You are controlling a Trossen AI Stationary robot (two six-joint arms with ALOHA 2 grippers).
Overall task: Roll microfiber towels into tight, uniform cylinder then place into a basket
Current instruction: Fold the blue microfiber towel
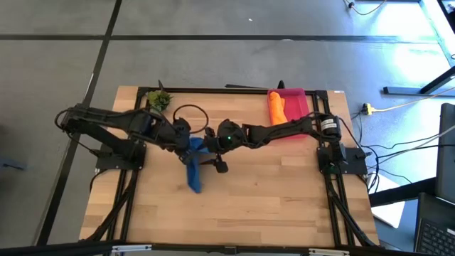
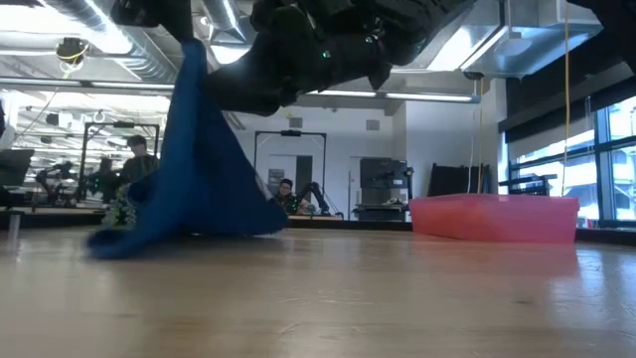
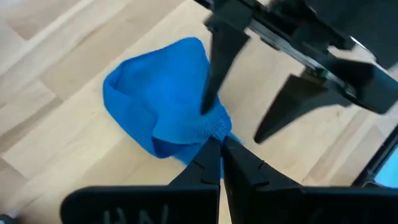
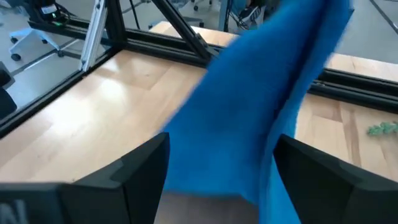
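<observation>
The blue towel hangs from my left gripper, which is shut on its top near the table's middle. Its lower end lies on the wood. My right gripper reaches in from the right, nearly level and open. One of its fingers stands at the hanging cloth and the other is off to the side. In the right wrist view the blue towel fills the gap between the fingers. The orange towel lies rolled in the pink basket at the far right. My left gripper pinches a bunched upper edge of the blue towel between its two fingertips, coming from above and slanting down. The cloth hangs slack below the fingers, and its lower part rests on the table. My right gripper's open fingers flank the hanging cloth; I cannot tell whether one touches it.
A small green plant stands at the far left corner. A black cable loop lies behind the grippers. The near half of the wooden table is bare wood. People sit in the room beyond the table.
</observation>
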